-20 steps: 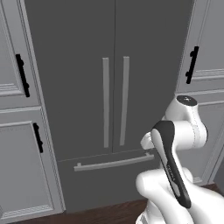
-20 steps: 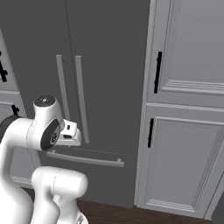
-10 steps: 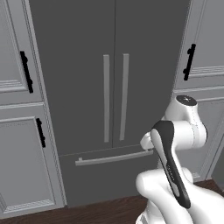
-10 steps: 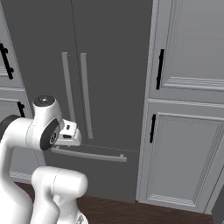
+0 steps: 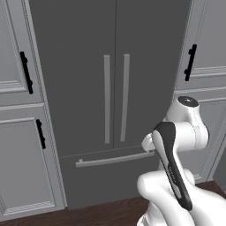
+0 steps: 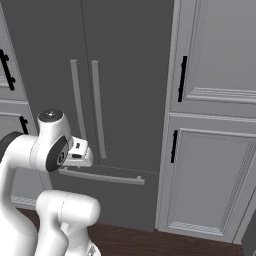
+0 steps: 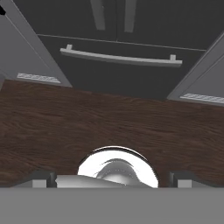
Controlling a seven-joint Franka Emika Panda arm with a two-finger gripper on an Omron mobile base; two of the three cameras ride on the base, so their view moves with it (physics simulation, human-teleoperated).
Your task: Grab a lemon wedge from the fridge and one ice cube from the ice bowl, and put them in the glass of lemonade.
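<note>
While the fridge [image 5: 115, 88] is fully closed, the step in hand is, by my judgement, to get one door open, bc the lemon wedge should be somewhere inside and cannot be seen now. Going left to right in the left base view: panelled grey cabinets [image 5: 22, 167] w/ black handles [image 5: 26, 72] stand at the fridge's left edge, then come the two long vertical bar handles [image 5: 107, 99], close together at the middle seam, w/ the drawer handle [image 5: 115, 158] lying below them, and more cabinets stand at the right edge. The arm is folded low in front, near the fridge's lower right corner.

In the hand view the gripper [image 7: 113, 180] looks down at the dark wood floor [image 7: 109, 127], its tips stand wide apart at the two bottom corners, and nothing is between them.

To do it well, I think: lift the hand and turn it to face the doors, choose one bar, approx. at mid height, put the spread tips on both sides of it, not on both bars together. Then close firmly and pull along the door's arc. Risk: catching the drawer bar instead.
</note>
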